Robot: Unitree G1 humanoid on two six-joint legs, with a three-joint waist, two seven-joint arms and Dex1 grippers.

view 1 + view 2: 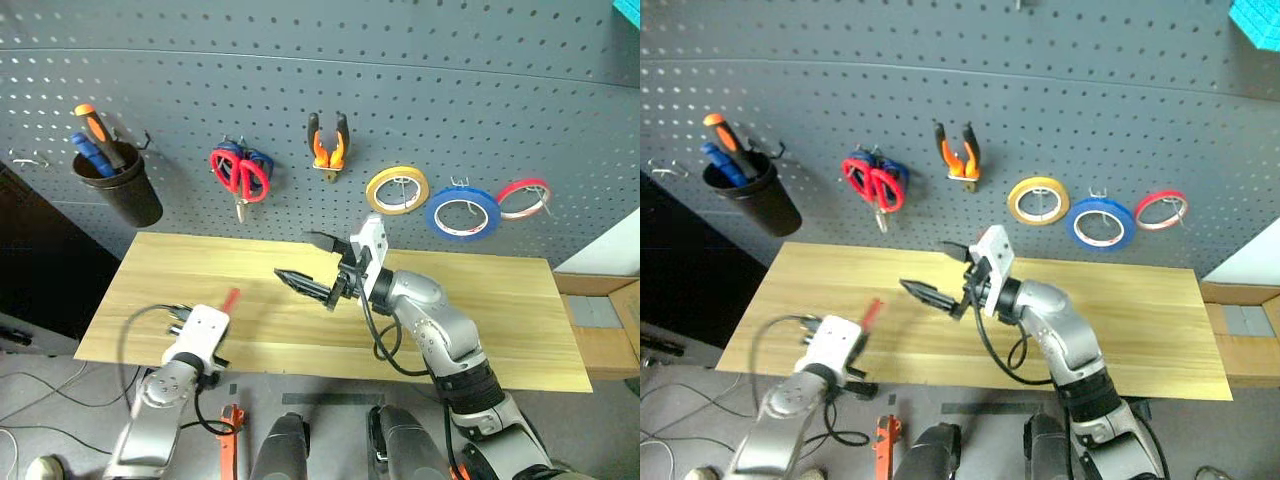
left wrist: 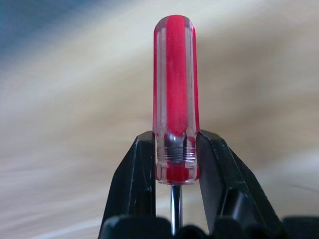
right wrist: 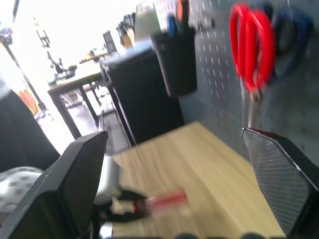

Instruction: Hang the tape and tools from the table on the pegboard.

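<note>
While the faceted, translucent red handle of the screwdriver [image 2: 175, 99] is pinched at its ribbed collar by the left gripper [image 2: 174, 164] above the pale wood-grain table [image 1: 480, 320], as seen from the left wrist, the right gripper [image 1: 315, 262] is held spread wide, pointing leftward.

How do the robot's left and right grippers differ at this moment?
The left gripper is shut on the slim red-handled screwdriver, pinching the handle near the metal shaft; the right gripper holds nothing, its two black fingers spread wide. The left gripper sits at the near edge of the pale wood-grain table; the right gripper is over the table's middle, pointing toward the left one. Both have two black fingers.
</note>
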